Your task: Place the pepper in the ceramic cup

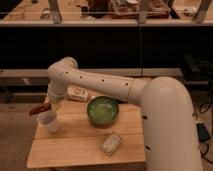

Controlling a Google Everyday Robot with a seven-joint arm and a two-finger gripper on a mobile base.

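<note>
Red-brown and tapered, the pepper [38, 109] hangs clear of the table, nearly level with its free end a little lower. It sits just above the rim of the ceramic cup [48, 122], and most of its length juts out past the cup's side. It can only stay in the air like that because the gripper [52, 105] has it, closed on the end nearest the arm, roughly over the cup's mouth. Held sideways, the pepper looks about as long as the cup is wide. I judge it could bridge the rim or tip out if released flat, so the free end should be lowered or brought over the opening first. The white cup stands upright near one edge of the wooden table [75, 145], well apart from the green bowl [103, 111], so the wrong vessel is not in the way. A wrapped packet [111, 143] lies in front of the bowl and a second packet [78, 93] behind the arm, both away from the cup.
</note>
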